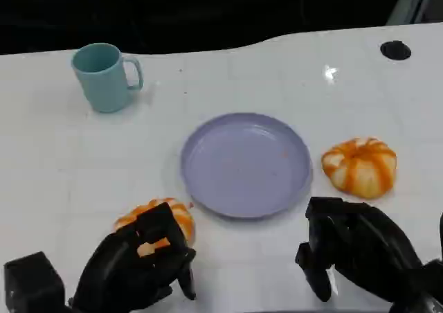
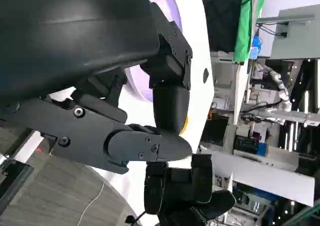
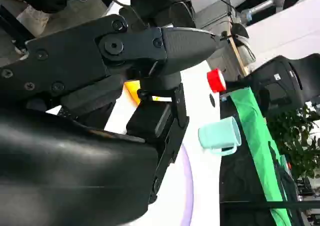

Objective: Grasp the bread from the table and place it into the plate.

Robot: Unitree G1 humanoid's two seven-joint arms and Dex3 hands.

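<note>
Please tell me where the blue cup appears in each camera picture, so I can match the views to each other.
Head view: the cup stands upright at the upper left, on the table's far side, left of the plate.
Left wrist view: I cannot find the cup in this picture.
Right wrist view: the cup appears right of centre, lying sideways in the picture because the camera is turned.
Shared landmark: the purple plate's rim shows in all three.

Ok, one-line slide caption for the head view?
Left hand closing over a bread roll beside the purple plate; right hand idle.
</note>
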